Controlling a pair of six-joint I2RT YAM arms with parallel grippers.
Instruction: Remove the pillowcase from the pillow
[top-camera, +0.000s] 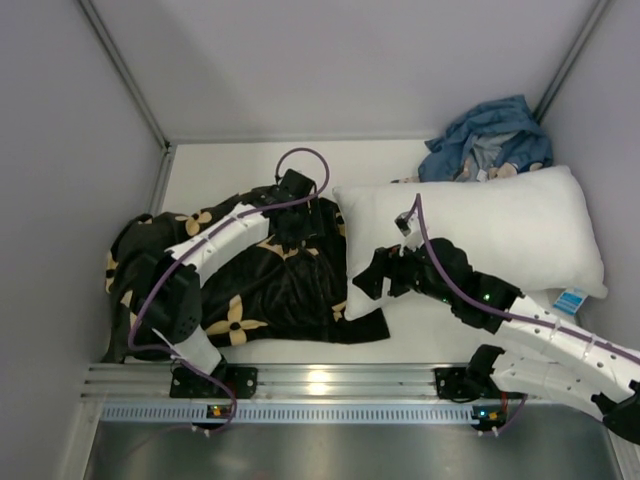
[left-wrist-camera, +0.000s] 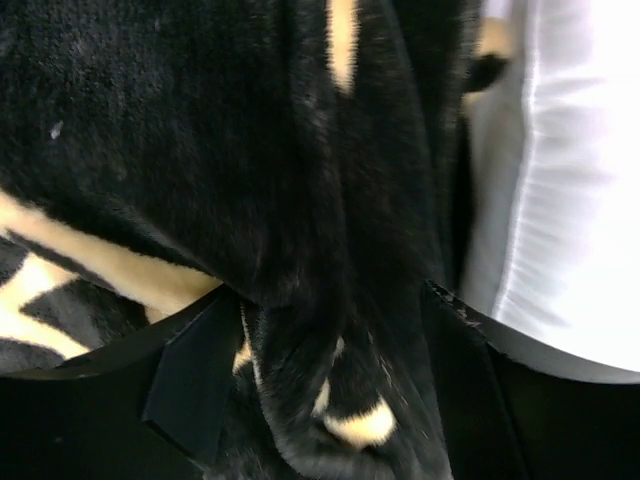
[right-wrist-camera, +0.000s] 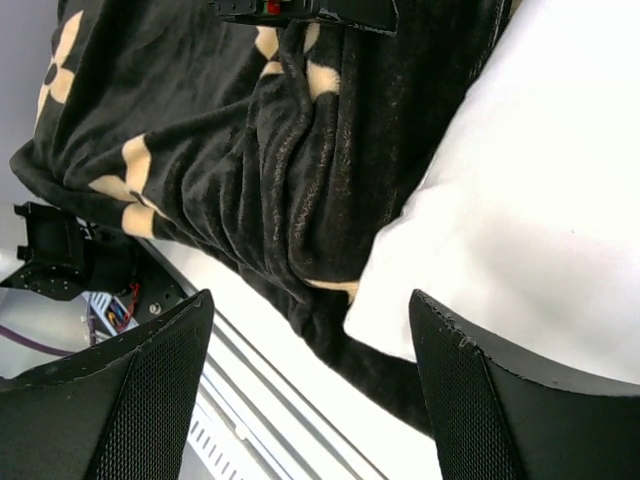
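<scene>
looking down from the top: black plush pillowcase with tan flower prints (top-camera: 270, 290) heaped at left, left gripper (top-camera: 297, 225) sunk into its far right part, just beside a smooth white pillow (top-camera: 480, 235); right gripper (top-camera: 370, 284) at that pillow's near left corner. no sight of the pillow to be freed, perhaps inside. from the left wrist: closing on a thick fold of pillowcase. from the right wrist: spread wide, empty. best to pull left slowly, pinning the filling with the right.
</scene>
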